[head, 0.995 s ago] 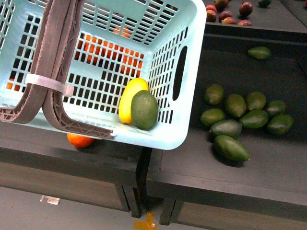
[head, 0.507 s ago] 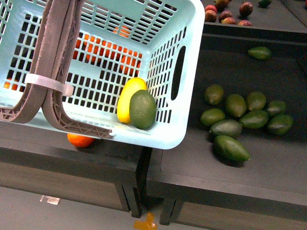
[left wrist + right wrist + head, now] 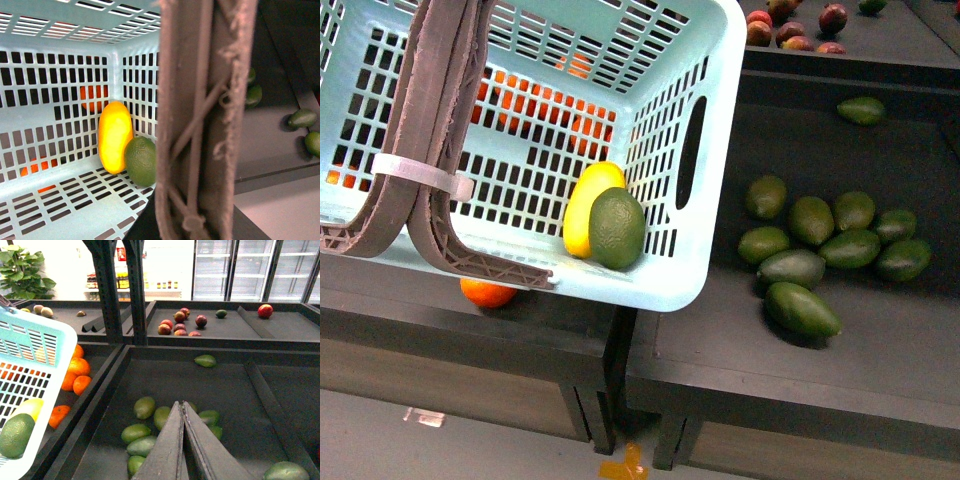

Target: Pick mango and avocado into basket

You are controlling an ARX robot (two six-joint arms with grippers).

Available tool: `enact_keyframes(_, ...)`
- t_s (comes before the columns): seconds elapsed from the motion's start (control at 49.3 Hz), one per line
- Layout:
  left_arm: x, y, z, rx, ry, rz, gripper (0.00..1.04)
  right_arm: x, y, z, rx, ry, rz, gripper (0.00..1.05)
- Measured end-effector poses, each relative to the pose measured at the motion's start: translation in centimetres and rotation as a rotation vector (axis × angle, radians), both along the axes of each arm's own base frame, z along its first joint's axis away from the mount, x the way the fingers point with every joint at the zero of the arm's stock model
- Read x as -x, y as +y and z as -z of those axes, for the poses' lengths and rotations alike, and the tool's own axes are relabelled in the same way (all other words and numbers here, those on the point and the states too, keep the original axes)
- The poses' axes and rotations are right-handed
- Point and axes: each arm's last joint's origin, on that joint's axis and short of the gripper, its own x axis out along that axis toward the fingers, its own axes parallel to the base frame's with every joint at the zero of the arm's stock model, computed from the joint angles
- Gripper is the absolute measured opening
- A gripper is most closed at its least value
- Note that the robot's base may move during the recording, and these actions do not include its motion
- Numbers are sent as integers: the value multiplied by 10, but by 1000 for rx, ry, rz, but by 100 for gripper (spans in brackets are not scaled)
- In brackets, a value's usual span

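**Mia:** Where is the mango [image 3: 590, 207]?

**Ben:** It lies in the basket [image 3: 715, 130], in the near corner by the wall with the hand slot. It is smooth, long and all yellow. In the left wrist view it looks bright, almost glowing.

**Mia:** And the avocado [image 3: 617, 228]?

**Ben:** Right next to the mango, touching it. It is dark green, shaped like an egg, and its skin looks dull. It is a bit shorter than the mango.

**Mia:** What does the basket look like?

**Ben:** It is pale blue-green plastic with lots of little slots in the walls. Two brown-grey handles [image 3: 430, 130] stand side by side, held together with a white zip tie [image 3: 420, 175]. The handles fill much of the left wrist view.

**Mia:** What is around the basket?

**Ben:** You can see oranges [image 3: 535, 105] through the slots, and one orange [image 3: 486, 291] peeks out under the near edge. To the right, in a dark bin [image 3: 720, 340], there is a bunch of other avocados [image 3: 820, 250]. One more lies alone farther back. Dark red fruits [image 3: 798, 28] sit in the bin behind.

**Mia:** What about the tools?

**Ben:** The right tool [image 3: 181, 412] has its two fingers pressed together, with nothing between them. It points over the bunch of green fruits. I cannot see the left tool, so I cannot tell how it is.
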Motion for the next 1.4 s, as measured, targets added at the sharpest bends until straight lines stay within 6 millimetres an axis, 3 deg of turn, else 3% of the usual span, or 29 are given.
enact_keyframes(0.142,0,0,0,0,0,0,6,0,0,0,0,0,0,3)
enact_keyframes(0.304,0,0,0,0,0,0,6,0,0,0,1,0,0,27)
enact_keyframes(0.426,0,0,0,0,0,0,6,0,0,0,1,0,0,52)
enact_keyframes(0.568,0,0,0,0,0,0,6,0,0,0,1,0,0,71)
enact_keyframes(0.69,1,-1,0,1,0,5,6,0,0,0,0,0,3,98)
enact_keyframes(1.4,0,0,0,-2,0,-4,6,0,0,0,0,3,0,97)
